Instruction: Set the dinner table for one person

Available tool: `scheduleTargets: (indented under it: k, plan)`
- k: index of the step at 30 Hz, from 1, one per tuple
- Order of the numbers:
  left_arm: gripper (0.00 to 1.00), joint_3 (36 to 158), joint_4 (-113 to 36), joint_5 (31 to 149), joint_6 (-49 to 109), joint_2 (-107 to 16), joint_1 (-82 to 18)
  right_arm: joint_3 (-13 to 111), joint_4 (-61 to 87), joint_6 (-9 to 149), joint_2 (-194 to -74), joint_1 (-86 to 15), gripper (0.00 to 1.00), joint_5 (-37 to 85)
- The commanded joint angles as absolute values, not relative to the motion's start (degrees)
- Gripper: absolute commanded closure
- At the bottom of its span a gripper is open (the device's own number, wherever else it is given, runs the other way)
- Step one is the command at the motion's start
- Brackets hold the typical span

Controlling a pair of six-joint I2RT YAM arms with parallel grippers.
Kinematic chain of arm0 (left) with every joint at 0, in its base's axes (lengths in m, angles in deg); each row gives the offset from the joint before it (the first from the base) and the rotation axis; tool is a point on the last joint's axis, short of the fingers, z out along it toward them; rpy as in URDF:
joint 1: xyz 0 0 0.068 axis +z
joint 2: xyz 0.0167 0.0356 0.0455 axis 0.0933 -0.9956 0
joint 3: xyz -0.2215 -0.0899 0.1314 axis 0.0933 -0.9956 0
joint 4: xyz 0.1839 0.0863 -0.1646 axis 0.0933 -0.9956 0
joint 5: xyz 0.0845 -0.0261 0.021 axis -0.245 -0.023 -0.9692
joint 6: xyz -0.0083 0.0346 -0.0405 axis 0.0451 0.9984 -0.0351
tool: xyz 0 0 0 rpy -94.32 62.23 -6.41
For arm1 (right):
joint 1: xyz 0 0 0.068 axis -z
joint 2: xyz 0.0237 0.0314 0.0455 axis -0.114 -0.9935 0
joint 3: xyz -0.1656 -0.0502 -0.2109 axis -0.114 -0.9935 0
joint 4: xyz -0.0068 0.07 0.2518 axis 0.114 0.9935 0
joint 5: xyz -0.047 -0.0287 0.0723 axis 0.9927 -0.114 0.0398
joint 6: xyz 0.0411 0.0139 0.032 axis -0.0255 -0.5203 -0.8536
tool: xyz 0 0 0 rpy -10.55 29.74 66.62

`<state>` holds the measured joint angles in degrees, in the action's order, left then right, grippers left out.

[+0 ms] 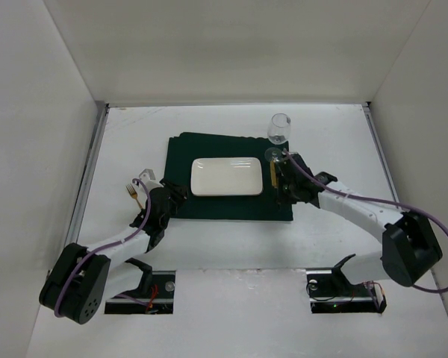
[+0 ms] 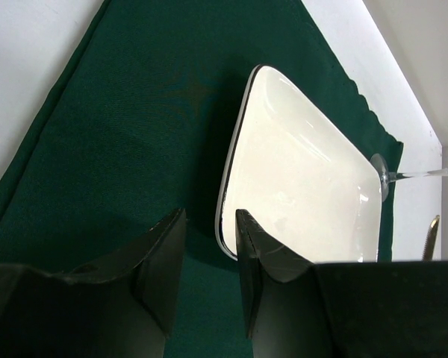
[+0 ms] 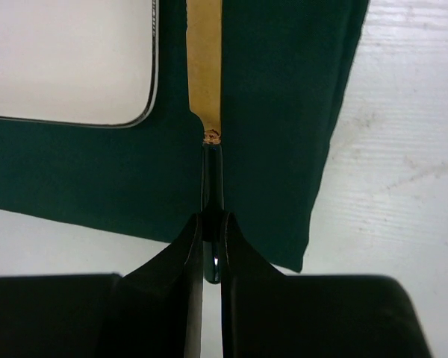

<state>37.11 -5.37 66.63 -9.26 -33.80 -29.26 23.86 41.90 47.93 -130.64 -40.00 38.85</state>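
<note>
Now right pincer (image 3: 211,224) clamps knife (image 3: 205,74) beside plate (image 3: 67,60).

**Where everything lies on the table**

We find the placemat (image 1: 181,149) lying around the middle of the dinner table (image 1: 336,134), with bare tabletop on every side of it. The plate (image 1: 226,177) rests on the placemat at its centre, its long side running left to right. Just right of the plate, above the strip of placemat between it and the placemat's right edge, hangs the knife (image 3: 204,60). It points toward the far edge, and its near end sits between the fingers of the right gripper (image 3: 211,231). Behind the knife, at the placemat's far right corner, stands the glass (image 1: 281,127). The fork (image 1: 132,194) lies off the placemat, on the table just left of its near left part.
</note>
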Motion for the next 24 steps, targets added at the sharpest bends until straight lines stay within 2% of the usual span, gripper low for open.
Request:
scheduleTargets:
  k: [1, 17, 24]
  plan:
    - [0.70, 36.77, -3.51, 66.69, -9.52, -34.04, -29.04, 27.13, 36.77, 50.16, -133.08, -39.99, 0.94, 37.12]
    - [0.70, 36.94, -3.16, 66.25, -9.35, -35.01, -29.22, 24.58, 35.45, 41.64, -139.24, -38.06, 0.93, 38.70]
    - [0.70, 36.94, -3.07, 66.51, -9.52, -35.36, -28.96, 25.19, 35.45, 41.19, -140.38, -37.53, 0.84, 39.67]
